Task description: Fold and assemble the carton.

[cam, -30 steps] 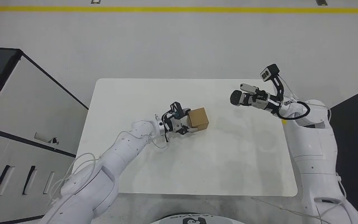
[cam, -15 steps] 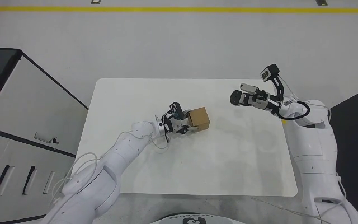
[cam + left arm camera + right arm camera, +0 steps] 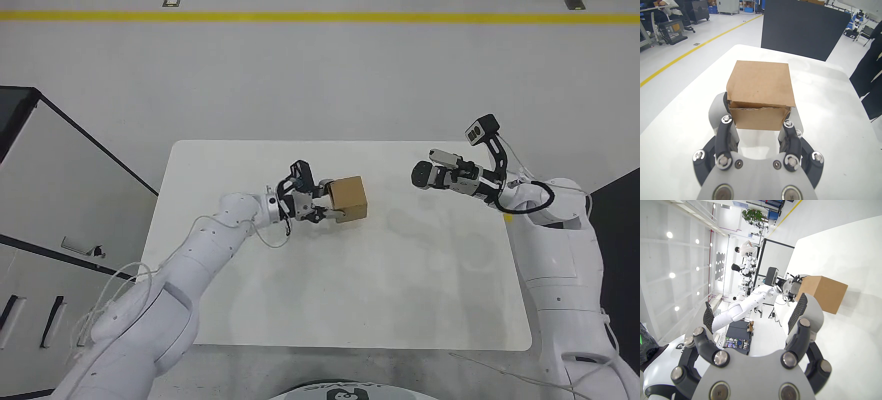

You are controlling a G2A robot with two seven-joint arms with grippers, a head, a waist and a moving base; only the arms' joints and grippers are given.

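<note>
The brown cardboard carton [image 3: 349,197] is a closed cube near the middle of the white table [image 3: 400,290]. My left gripper [image 3: 320,204] is shut on the carton's near end, one finger on each side wall [image 3: 757,110]. In the left wrist view the carton [image 3: 761,85] shows a top flap with a ragged edge over the end face. My right gripper [image 3: 420,175] hangs open and empty above the table's right part, well apart from the carton. The right wrist view looks between its open fingers [image 3: 755,306] at the carton [image 3: 826,292] and the left gripper [image 3: 793,288].
A light grey cabinet [image 3: 40,160] with black edges stands just off the table's left edge. A black panel [image 3: 800,28] stands beyond the table's right end. The table around the carton is bare white surface.
My left gripper has carried the carton a little toward the table's far side and turned it slightly. The right arm has stayed still.
</note>
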